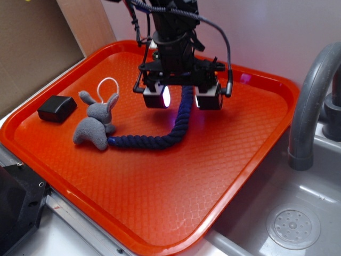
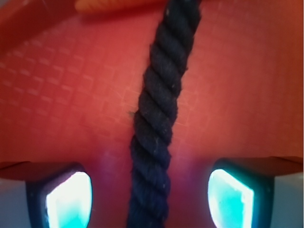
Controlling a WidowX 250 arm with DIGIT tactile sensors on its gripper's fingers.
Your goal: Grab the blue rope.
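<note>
While spread wide, gripper (image 1: 183, 98) straddles blue rope (image 1: 160, 140) untouched.

There was 1 thick navy-blue twisted cotton rope (image 1: 160, 140), 1 grey plush bunny (image 1: 96, 124) (with 1 white loop at its head), 1 small black rectangular block (image 1: 56, 108) and 1 orange textured plastic tray (image 1: 160, 208) holding them all. Beside the tray stood 1 grey curved faucet pipe (image 1: 309, 96), and 1 round sink drain (image 1: 293, 228) lay below it.
</note>
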